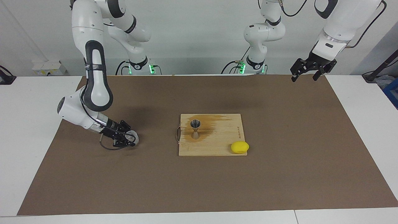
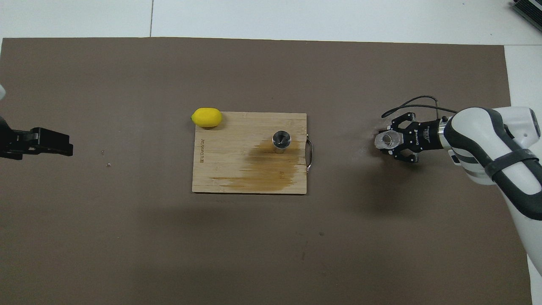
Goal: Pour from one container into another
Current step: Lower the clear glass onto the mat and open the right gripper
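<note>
The right gripper [image 1: 128,139] sits low over the brown mat [image 1: 279,174] toward the right arm's end of the table, its fingers closed around a small, round, clear plastic cup [image 1: 133,137], which it holds at or just above the mat's surface; whether the cup's base touches the mat cannot be told. Seen from overhead, the cup [image 2: 387,140] shows its open mouth upward, roughly upright in the grip. Well apart from it, near the middle of the mat, a rectangular bamboo cutting board [image 1: 217,146] with a metal handle on the edge facing the cup carries a small silver-grey metal hourglass jigger [image 1: 195,128], standing upright on a dark wet stain that spreads across the board's wood toward the robots. A yellow lemon-shaped lump [image 1: 239,147] rests at the board's corner farther from the robots, toward the left arm's end. The left gripper [image 1: 307,73] waits raised over the mat's edge at the left arm's end of the table, its fingers spread apart and holding nothing.
</note>
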Tool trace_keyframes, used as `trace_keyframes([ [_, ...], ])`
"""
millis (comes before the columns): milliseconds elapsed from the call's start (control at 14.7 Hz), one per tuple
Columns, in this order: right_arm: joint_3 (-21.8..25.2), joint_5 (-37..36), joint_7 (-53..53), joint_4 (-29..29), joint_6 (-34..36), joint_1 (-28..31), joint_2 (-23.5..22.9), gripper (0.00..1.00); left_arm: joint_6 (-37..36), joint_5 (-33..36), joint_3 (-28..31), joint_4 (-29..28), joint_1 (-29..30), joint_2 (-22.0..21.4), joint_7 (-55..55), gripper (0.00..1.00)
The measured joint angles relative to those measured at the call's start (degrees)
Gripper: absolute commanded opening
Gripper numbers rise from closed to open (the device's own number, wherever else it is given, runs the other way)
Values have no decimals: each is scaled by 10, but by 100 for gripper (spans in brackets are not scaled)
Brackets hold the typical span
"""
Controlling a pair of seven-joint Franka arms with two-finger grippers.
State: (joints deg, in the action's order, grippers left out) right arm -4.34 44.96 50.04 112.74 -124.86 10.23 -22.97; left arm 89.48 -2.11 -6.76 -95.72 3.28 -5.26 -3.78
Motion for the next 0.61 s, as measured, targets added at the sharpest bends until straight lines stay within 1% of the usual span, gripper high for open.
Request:
trace_keyframes([
  [68, 0, 0, 0, 2, -1, 0, 0, 96, 0, 0, -1, 0, 0, 0, 0, 100],
  [136, 0, 0, 0, 3, -2, 0, 0, 100, 0, 0, -2, 0, 0, 0, 0, 100],
  [409, 2, 0, 0, 4, -11, 0, 3, 100, 29, 0, 5, 0, 2, 0, 4, 100],
  [545, 4, -2, 0, 3, -13, 0, 14, 100, 27, 0, 3, 1, 2, 0, 6, 100],
  [613, 5, -16, 0, 3, -13, 1, 23, 100, 24, 0, 2, 3, 2, 0, 6, 100],
])
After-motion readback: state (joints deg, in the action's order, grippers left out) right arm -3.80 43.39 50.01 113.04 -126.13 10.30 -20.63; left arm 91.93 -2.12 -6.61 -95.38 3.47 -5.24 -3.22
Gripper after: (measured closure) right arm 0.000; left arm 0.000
